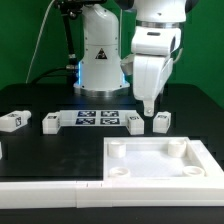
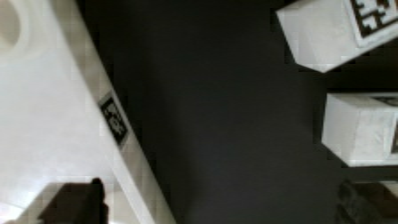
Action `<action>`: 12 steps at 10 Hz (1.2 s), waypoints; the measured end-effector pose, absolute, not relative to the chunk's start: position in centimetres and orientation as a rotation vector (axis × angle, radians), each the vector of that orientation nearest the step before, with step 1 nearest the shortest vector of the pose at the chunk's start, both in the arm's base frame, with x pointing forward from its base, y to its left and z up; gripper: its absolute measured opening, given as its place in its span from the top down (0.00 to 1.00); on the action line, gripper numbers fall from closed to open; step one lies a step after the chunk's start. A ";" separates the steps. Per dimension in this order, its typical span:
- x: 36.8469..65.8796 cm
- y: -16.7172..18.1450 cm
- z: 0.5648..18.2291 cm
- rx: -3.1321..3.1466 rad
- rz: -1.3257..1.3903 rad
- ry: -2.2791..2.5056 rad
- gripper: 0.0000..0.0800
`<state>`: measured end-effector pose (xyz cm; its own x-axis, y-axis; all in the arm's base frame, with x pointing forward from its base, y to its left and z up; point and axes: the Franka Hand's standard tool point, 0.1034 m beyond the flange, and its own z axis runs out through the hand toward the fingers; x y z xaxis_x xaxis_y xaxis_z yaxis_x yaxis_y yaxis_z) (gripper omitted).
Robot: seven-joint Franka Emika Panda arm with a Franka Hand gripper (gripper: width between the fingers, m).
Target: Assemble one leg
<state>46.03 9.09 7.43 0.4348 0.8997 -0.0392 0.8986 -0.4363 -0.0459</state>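
- Green backdrop behind a black desk (image 1: 60, 150), with the arm's white base (image 1: 100, 55) standing at the back.
- The marker board (image 1: 95, 120) lies flat on the desk in front of that base.
- Four small white blocks sit in a row level with the board. The far-left leg (image 1: 12, 122) and the second leg (image 1: 50, 122) are on the exterior view's left of it. The third leg (image 1: 133, 123) and the fourth leg (image 1: 160, 122) are on its right.
- The tool (image 1: 148, 105) hangs just above the desk over the gap between the third and fourth legs, touching neither.
- In the wrist view its dark fingertips (image 2: 71, 203) stand well apart, with bare desk and the edge of the white tray-like piece between them. It is spread and holds nothing.
- That view also shows two of the blocks side by side, apart from each other, one with its tag facing the camera.
- The large white tray-like piece (image 1: 160, 160) rests nearer the exterior camera, corner sockets upward. A small tag shows on its edge in the wrist view.
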 end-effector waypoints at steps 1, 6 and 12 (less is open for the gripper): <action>46.0 9.1 7.4 -2.718 0.091 -1.541 0.19; 41.9 9.5 5.3 -3.044 0.112 -0.546 0.19; 39.9 11.1 4.5 -3.058 0.155 0.360 0.19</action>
